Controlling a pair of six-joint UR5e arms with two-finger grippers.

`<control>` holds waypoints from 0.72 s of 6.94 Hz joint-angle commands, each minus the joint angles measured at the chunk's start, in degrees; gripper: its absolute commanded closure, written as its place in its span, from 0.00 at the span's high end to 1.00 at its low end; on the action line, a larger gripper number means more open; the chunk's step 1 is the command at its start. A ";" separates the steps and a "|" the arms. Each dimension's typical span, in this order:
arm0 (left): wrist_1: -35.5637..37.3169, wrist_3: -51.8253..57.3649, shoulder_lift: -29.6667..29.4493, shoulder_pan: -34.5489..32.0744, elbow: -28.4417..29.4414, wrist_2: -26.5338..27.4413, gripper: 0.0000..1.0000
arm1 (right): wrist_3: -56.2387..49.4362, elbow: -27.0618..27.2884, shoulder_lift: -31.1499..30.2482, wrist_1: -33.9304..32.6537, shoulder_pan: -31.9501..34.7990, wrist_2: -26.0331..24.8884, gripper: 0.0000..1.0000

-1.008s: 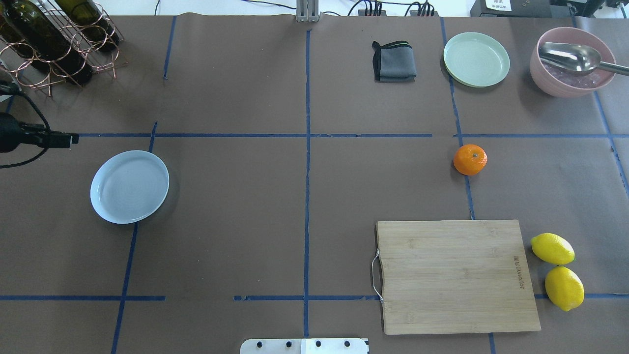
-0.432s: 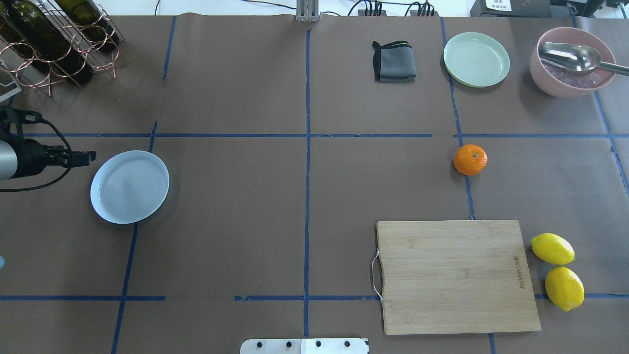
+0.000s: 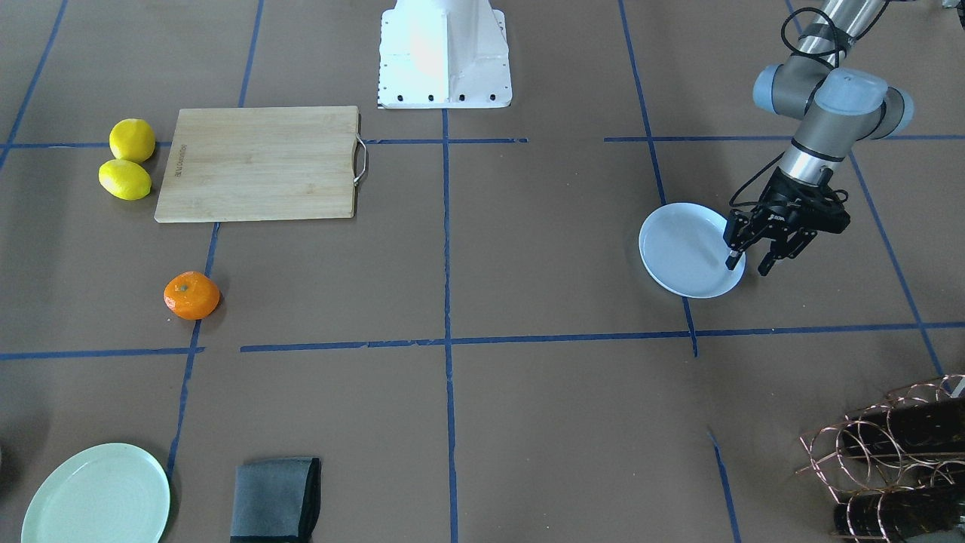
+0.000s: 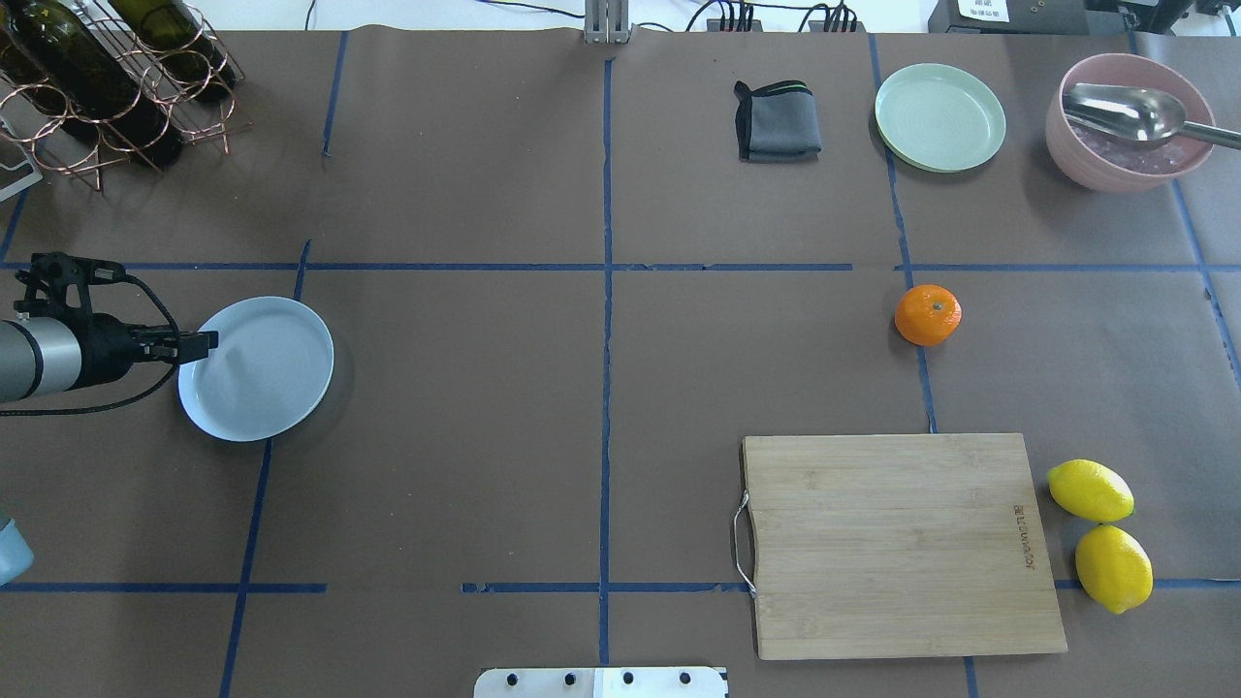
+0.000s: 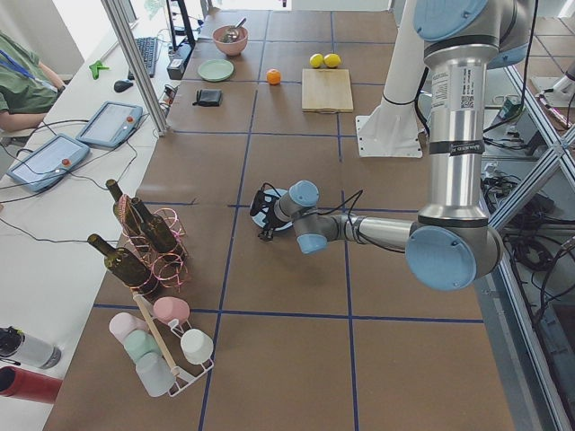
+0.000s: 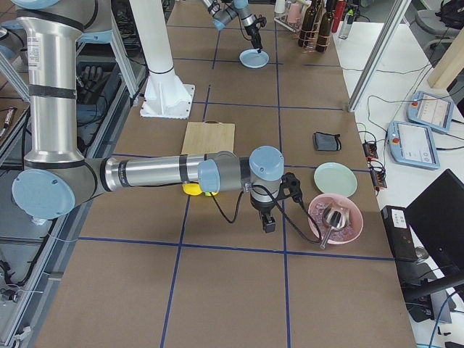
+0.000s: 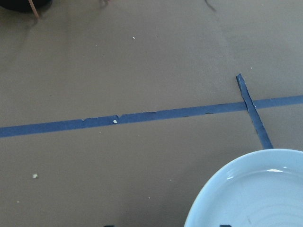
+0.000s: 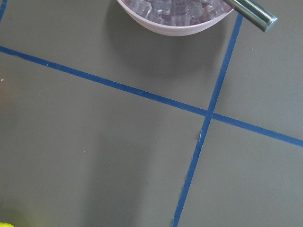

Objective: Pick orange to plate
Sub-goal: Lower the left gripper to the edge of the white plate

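Worktop [image 4: 465, 407], brown paper with a blue tape grid. Cutting board [image 4: 902, 543] sits at the near right.

The plate [image 4: 276, 393] lies empty on the far left side. The orange [image 4: 928, 314] rests on bare paper well apart from it, right of centre, just beyond the board's far edge.

Left gripper [image 3: 748, 265] has its jaws parted and holds nothing. It hangs low at the plate's outer edge, one finger [image 3: 730, 262] over the rim. Right gripper [image 6: 267, 225] shows only in the side view, near the pink bowl [image 4: 1066, 155]. It is open.

Risks, as I judge them:
- The left fingers are close over the rim. Dropping further could clip the plate and shove or tip it.
- The left gripper is at the wrong end. Reaching the fruit means a long crossing.
- The orange is round. An off-centre closing could roll it away.
- Two lemons [image 4: 1100, 533] lie near the right arm, so the wrong fruit could be picked.

Against a second ago: the left gripper has come in from the worktop's left edge to the plate's rim. Orange and plate have not moved.
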 commanded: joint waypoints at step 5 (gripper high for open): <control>0.57 -0.32 -0.96 0.17 -7.74 -0.68 0.00 | 0.09 -0.29 -0.04 0.00 0.00 0.00 1.00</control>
